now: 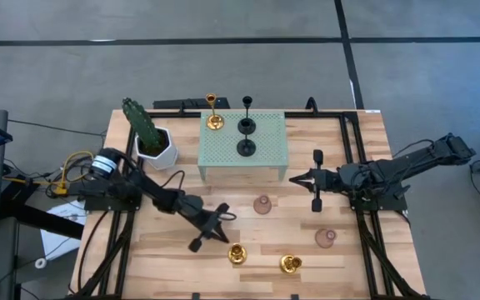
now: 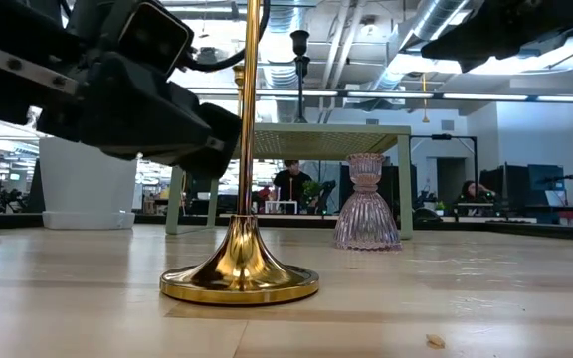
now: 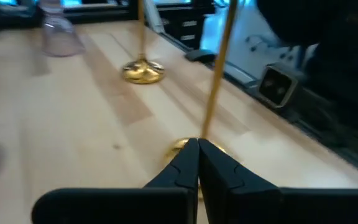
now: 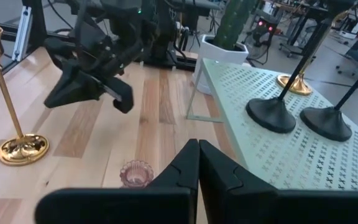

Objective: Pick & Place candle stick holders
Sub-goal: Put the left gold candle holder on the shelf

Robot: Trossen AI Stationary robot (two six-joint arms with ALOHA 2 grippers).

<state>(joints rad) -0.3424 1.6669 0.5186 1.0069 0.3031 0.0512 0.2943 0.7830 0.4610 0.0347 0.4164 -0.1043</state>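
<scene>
Nearest the low camera, 1 gold candle stick holder [image 2: 240,268] is seen upright on the wooden table [image 1: 348,258], its thin stem rising out of the picture. Just beside it, the left gripper [image 1: 209,227] is held low over the table's front half, its fingers pressed together with nothing between them; in the left wrist view the closed tips [image 3: 198,163] lie just short of that holder's stem [image 3: 215,81]. A 2nd gold holder [image 1: 290,263] is placed near the front edge, to the right of the 1st.

2 pinkish-mauve holders are found on the bare wood: 1 [image 1: 262,205] just in front of the pale green perforated stand [image 1: 267,154], the other [image 1: 325,237] further to the right and nearer the front.

On the stand, 2 black holders [image 1: 246,147] [image 1: 247,125] are set 1 behind the other, and a 3rd gold holder [image 1: 214,122] is placed at its rear left corner.

The right gripper [image 1: 292,178] is held beside the stand's right front leg, fingers pressed together and empty.

A green cactus in a white pot [image 1: 156,148] is seen left of the stand.
</scene>
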